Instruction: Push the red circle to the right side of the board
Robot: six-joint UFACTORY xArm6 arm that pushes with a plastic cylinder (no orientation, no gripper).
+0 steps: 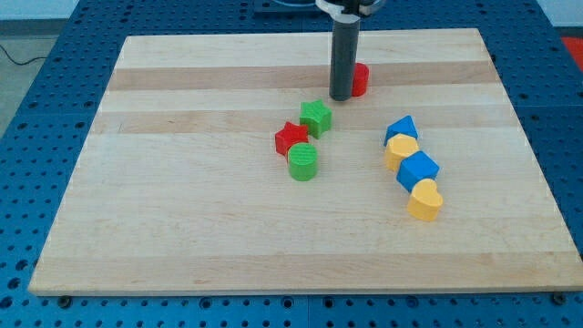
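Red circle (360,79), far-centre on the counter, touches your tip (340,97) on its left; no pincer here, so push its left flank squarely—light, stiff, likely to slide off-line.

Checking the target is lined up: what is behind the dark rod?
The red circle peeks out at the view's right of my tip. Its left part is hidden by the rod, so contact cannot be confirmed.
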